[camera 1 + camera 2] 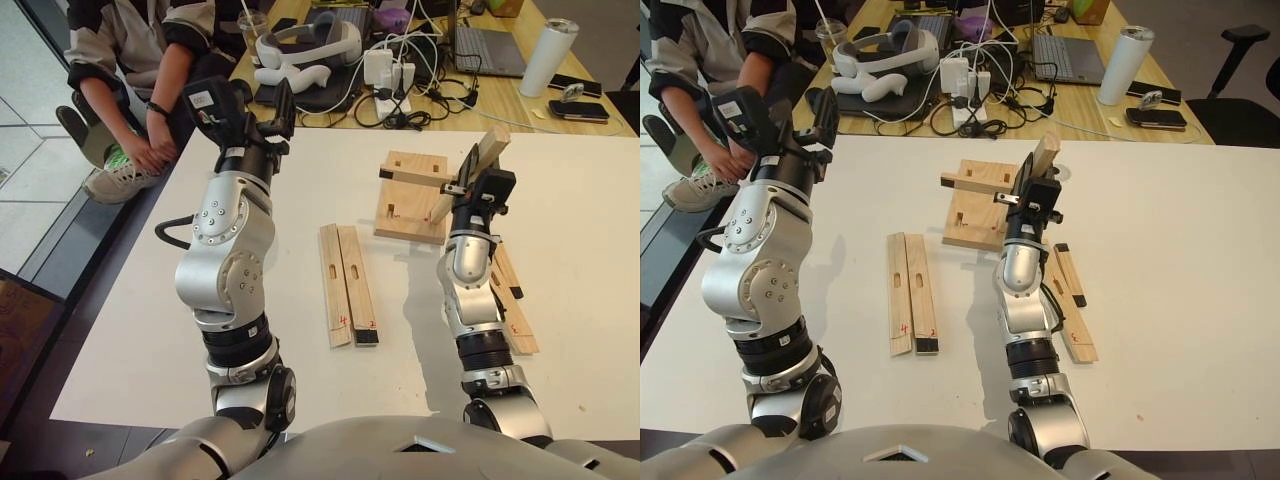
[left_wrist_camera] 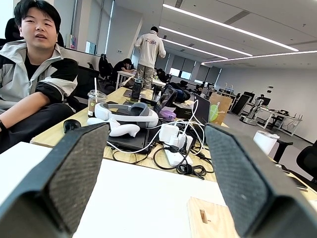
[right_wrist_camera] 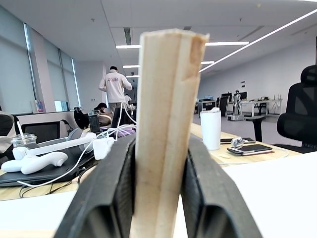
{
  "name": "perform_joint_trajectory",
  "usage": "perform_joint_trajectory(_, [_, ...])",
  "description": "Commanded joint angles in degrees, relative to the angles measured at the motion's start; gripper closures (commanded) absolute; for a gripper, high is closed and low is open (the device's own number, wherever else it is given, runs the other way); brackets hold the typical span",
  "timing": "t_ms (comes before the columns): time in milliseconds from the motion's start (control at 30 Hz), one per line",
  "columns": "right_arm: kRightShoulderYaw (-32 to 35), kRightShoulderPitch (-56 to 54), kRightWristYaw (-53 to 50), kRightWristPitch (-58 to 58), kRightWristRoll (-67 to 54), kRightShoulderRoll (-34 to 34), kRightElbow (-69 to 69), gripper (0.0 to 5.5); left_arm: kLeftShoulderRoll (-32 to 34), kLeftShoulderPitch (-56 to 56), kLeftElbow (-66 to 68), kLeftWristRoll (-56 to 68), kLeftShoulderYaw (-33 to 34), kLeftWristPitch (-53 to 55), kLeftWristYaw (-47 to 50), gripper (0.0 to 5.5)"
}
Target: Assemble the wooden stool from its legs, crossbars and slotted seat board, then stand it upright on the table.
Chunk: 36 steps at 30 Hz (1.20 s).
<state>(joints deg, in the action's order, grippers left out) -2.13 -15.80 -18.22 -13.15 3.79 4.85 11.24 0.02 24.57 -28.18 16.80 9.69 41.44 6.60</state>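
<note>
The slotted seat board [image 1: 405, 212] lies flat at the back of the white table [image 1: 580, 250], with one wooden bar [image 1: 412, 178] jutting out above it. My right gripper [image 1: 470, 186] hovers over the board's right edge, shut on a wooden leg [image 3: 166, 129] that points up and away between its fingers [image 3: 106, 198]. Two slotted wooden pieces [image 1: 347, 285] rest side by side at the table's centre. More pieces [image 1: 513, 300] lie to the right of my right arm. My left gripper [image 1: 262, 105] is raised over the table's far left corner, open and holding nothing; between its pads [image 2: 64, 183] a corner of the seat board [image 2: 213, 223] shows.
Behind the table stands a wooden desk [image 1: 500, 95] crowded with a headset [image 1: 305, 50], a power strip with cables [image 1: 395, 95], a laptop [image 1: 490, 45], a white tumbler [image 1: 549, 55] and phones. A person sits at the far left [image 1: 130, 60].
</note>
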Motion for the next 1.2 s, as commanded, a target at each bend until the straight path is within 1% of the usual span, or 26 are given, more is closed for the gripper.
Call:
perform_joint_trajectory(33, [-0.70,1.87,2.67,13.09,-1.10,1.13,-3.53,4.46,0.35,0.27,-0.34,-0.48,0.11,0.09,0.68,1.98])
perform_joint_trajectory(200, [-1.25,0.68,3.68,17.27,-0.66,0.60,-7.57,4.46,-0.04,-0.25,-0.63,-0.83,0.05,-0.35,1.33,1.98])
perform_joint_trajectory(233, [-1.17,0.80,3.84,17.66,-0.76,0.58,-7.89,4.09,-0.18,-0.27,-0.57,-0.86,0.05,-0.47,1.46,1.98])
perform_joint_trajectory(400, [-1.00,0.87,4.72,18.51,-0.84,0.46,-8.65,3.39,-0.57,-0.70,-0.53,-0.81,-0.09,-0.98,1.86,1.98])
perform_joint_trajectory(467, [-0.97,0.66,4.77,18.04,-0.55,0.27,-8.97,2.99,-0.76,-1.01,-0.60,-0.73,-0.21,-1.00,1.93,1.98])
perform_joint_trajectory(533, [-0.89,0.26,4.83,17.37,-0.16,-0.01,-10.01,2.72,-1.02,-1.41,-0.80,-0.68,-0.49,-0.95,1.99,1.98])
perform_joint_trajectory(600, [-0.87,-0.46,5.08,17.46,0.29,-0.29,-12.23,2.54,-1.20,-1.68,-0.98,-0.65,-0.70,-0.89,2.04,1.98])
perform_joint_trajectory(667, [-0.68,-1.61,5.23,18.94,0.85,-0.49,-15.45,2.18,-1.30,-1.79,-1.13,-0.66,-0.77,-0.85,2.10,1.98])
perform_joint_trajectory(767, [0.26,-6.41,5.09,24.72,1.98,-1.29,-24.30,2.18,-1.41,-1.93,-1.37,-0.65,-0.81,-0.76,2.18,1.98])
perform_joint_trajectory(833, [1.80,-13.79,5.12,31.38,2.58,-2.35,-31.40,2.18,-1.48,-2.35,-1.76,-0.74,-0.74,-0.57,2.50,1.98])
perform_joint_trajectory(900, [3.60,-21.55,5.59,37.76,2.34,-3.51,-35.48,2.18,-1.71,-2.93,-2.23,-0.81,-0.83,-0.49,2.85,1.98])
perform_joint_trajectory(967, [6.31,-27.54,5.86,43.35,0.66,-4.38,-35.06,2.18,-1.96,-3.01,-2.27,-0.83,-1.12,-0.55,3.02,1.98])
perform_joint_trajectory(1033, [8.70,-30.41,5.87,47.30,-0.49,-4.91,-32.78,2.18,-2.05,-2.78,-2.16,-0.86,-1.16,-0.64,3.13,1.98])
perform_joint_trajectory(1100, [11.75,-30.59,5.22,50.96,-1.93,-4.52,-30.13,2.18,-2.07,-2.77,-2.01,-0.98,-1.10,-0.86,3.11,1.98])
perform_joint_trajectory(1200, [14.84,-26.85,4.94,54.96,-3.93,-3.54,-25.55,2.18,-2.13,-2.88,-1.96,-1.17,-1.11,-1.06,3.18,1.98])
